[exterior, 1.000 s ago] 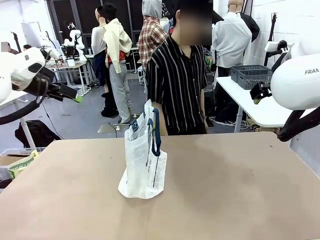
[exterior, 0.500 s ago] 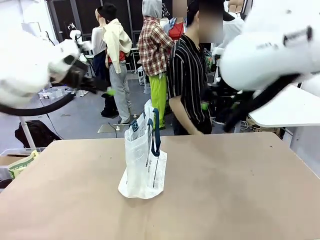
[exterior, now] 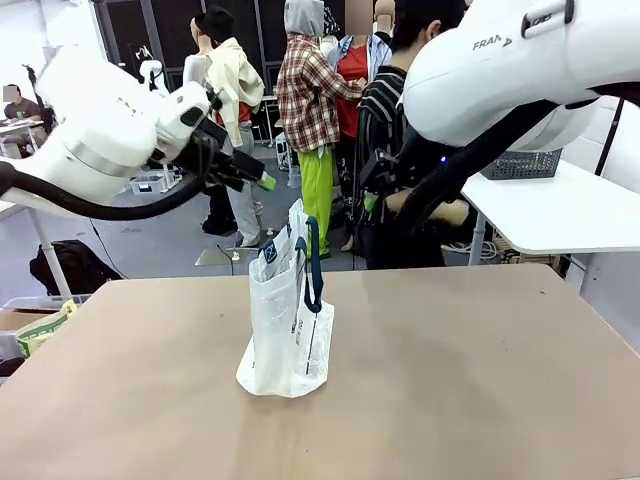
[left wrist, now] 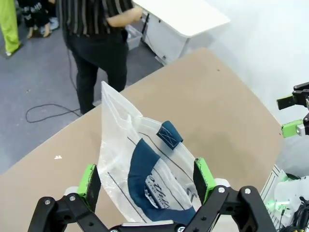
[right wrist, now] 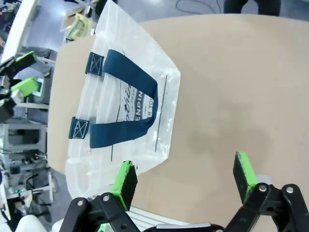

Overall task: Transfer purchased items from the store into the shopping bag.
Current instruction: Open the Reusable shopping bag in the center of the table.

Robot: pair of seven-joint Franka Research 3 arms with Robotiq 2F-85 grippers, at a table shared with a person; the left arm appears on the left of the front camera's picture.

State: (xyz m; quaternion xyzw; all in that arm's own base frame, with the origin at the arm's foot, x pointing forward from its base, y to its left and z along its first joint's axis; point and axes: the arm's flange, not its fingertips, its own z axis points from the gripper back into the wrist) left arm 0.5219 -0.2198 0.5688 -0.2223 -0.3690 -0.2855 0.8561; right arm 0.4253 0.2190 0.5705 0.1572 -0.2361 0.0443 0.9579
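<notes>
Overhead, both arms hang above the shopping bag (exterior: 290, 320). Left pincer (left wrist: 146, 180): jaws apart, nothing between them. Right pincer (right wrist: 186, 180): jaws apart too, empty.

- Bag stands upright on the table (exterior: 480, 380), directly below the left pincer and framed between its green pads (left wrist: 89, 180). From the right pincer it lies ahead and off to one side of the gap, not under it.
- Navy strap handles (right wrist: 126, 104) lie flat against the bag's side; mouth looks pressed nearly shut.
- Dark mesh basket (exterior: 520, 164) sits on a white side table (exterior: 540, 210), well beyond the right pincer, near a person (exterior: 385, 130) in a striped shirt.

Step in hand, as I judge it: getting the bag open and steady to receive goods. Best done by coming down slowly and taking film or strap near the rim. The bag looks light and would tip or slide under a sideways nudge.

Room: bare tabletop all round the bag, table edges well apart from it. The two pincers are near one another above it, so the crowding is overhead.
</notes>
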